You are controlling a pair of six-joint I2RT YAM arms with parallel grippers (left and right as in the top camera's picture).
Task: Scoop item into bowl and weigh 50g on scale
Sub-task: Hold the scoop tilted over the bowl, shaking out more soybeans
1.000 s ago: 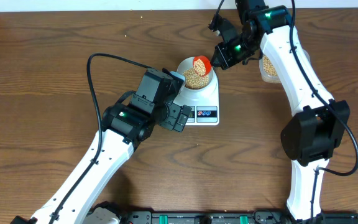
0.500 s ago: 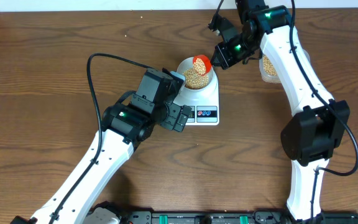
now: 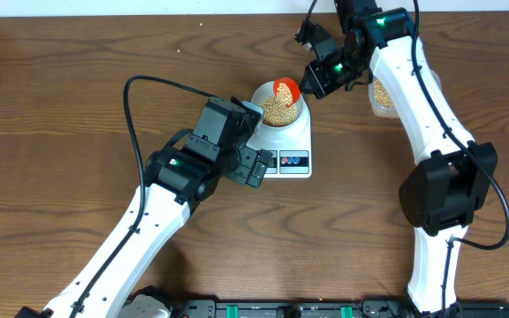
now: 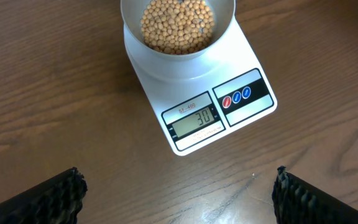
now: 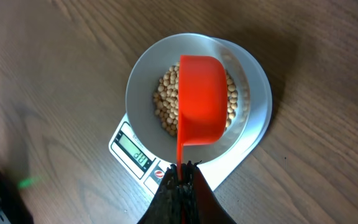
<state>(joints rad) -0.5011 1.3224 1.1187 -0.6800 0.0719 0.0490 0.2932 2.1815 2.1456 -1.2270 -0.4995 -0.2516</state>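
Pouring step: right fingers (image 5: 168,198) clamp red scoop (image 5: 202,102) over bowl (image 5: 138,81); scale (image 4: 191,138) reads 30. Left fingers (image 4: 48,196) wide. Next: add 20g beans (image 4: 178,25), gently.

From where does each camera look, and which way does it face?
Overhead: above the table, facing straight down; left arm and right arm flank the scale.
Left wrist: faces down at the scale's display and the bowl of soybeans; open left end effector at bottom.
Right wrist: faces down over the bowl; right end effector holds the red scoop.
Shared: bowl on scale.
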